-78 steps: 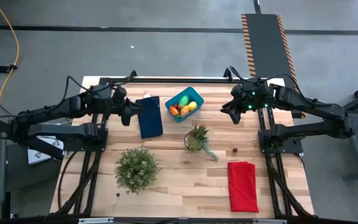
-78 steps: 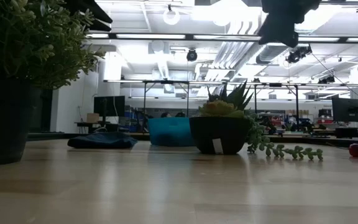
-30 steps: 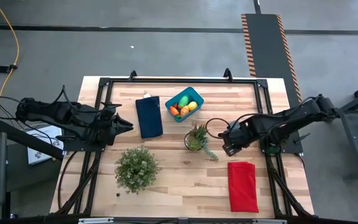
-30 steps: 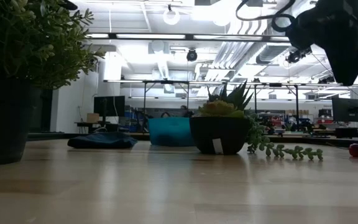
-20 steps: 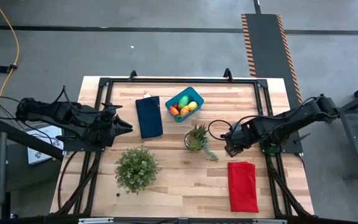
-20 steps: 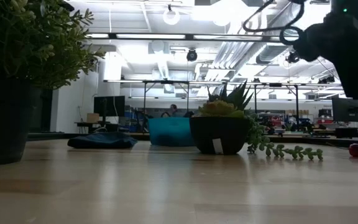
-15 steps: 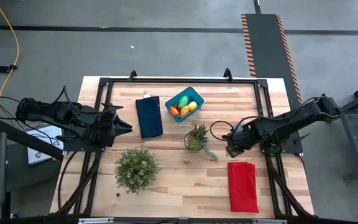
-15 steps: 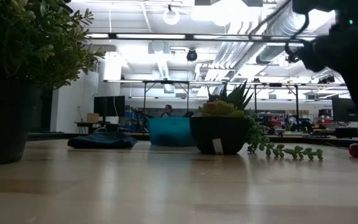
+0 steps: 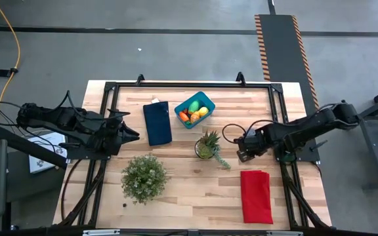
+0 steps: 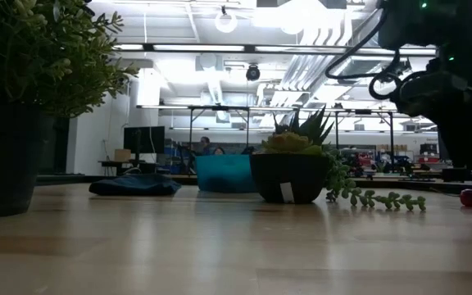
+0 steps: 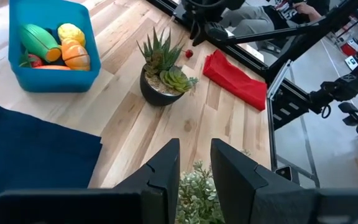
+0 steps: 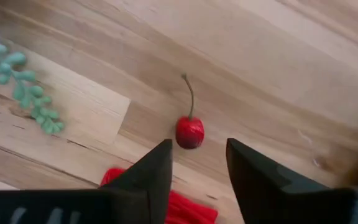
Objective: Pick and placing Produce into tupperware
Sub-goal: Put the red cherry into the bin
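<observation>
We see a small glossy red cherry (image 12: 189, 132) with thin stem lying on the desk (image 12: 278, 74), right tool (image 12: 197, 163) gaping above.

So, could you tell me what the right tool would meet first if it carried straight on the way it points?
Most likely the cherry, lying on the table just ahead of the open right tool; how far off it lies is hard to judge.
</observation>
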Controlling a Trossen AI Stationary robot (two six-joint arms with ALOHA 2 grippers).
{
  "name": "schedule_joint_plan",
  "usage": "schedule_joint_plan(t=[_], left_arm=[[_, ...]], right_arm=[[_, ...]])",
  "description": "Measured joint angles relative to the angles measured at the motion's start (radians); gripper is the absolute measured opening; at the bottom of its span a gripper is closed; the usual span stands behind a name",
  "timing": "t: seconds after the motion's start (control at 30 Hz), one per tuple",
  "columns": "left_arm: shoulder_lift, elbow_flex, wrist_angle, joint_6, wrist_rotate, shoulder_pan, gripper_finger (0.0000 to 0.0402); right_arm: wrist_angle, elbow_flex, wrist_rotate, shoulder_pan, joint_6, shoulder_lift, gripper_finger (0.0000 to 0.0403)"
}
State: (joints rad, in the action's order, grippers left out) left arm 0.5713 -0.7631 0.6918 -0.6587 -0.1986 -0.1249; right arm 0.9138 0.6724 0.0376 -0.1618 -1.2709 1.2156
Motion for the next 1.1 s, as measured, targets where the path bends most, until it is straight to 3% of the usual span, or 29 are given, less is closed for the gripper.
schedule_joint_plan(t=[0.23, 1.1], left_arm=[[0.0, 0.0, 0.004, 0.0, 0.0, 0.0, 0.0081], [0.0, 0.0, 0.022, 0.0, 0.016, 0.0, 0.0081]], right_arm=[[-0.006, 0.0, 0.012, 0.032, 0.065, 0.0, 0.018], [-0.079, 0.0, 0.067, 0.032, 0.12, 0.152, 0.0161]])
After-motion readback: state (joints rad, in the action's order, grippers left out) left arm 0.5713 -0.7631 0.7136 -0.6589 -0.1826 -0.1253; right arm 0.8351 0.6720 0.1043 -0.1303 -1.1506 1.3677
